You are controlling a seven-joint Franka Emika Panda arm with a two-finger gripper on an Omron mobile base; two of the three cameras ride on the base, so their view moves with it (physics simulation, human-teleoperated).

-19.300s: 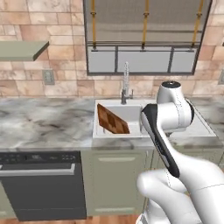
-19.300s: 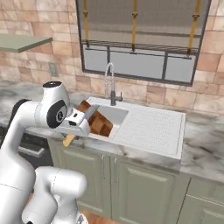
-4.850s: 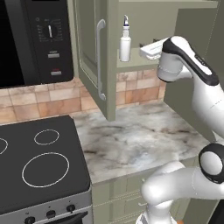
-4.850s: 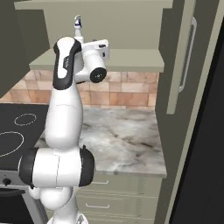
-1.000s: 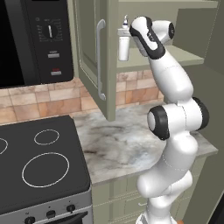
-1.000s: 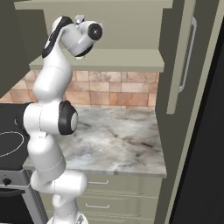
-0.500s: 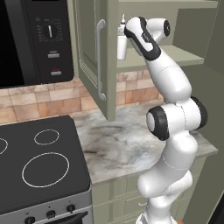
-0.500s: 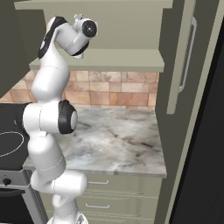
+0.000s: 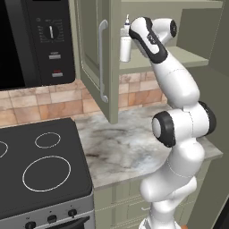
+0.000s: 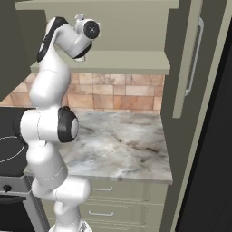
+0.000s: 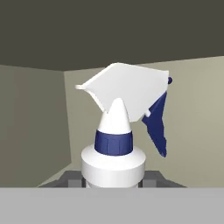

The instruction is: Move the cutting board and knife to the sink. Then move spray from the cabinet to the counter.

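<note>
Gripper (image 9: 129, 42) closed around the spray bottle (image 9: 125, 48), which stands upright on the cabinet shelf (image 9: 188, 57) beside the open door (image 9: 96, 58). Risk: pulling out carelessly could clip the door or shelf edge and twist the bottle loose.

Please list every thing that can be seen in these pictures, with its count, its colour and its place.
spray: one, white bottle with dark blue collar and trigger, upright on the cabinet shelf, between the fingers.
cabinet: one, pale olive green, on the wall, door open.
counter: one, grey-and-white marble, below the cabinet.
backsplash: one, tan tiles, behind the counter.
stovetop: one, black, left of the counter.
microwave: one, black, above the stovetop.
drawers: pale green, under the counter.
gripper: one, white, closed on the spray.
</note>
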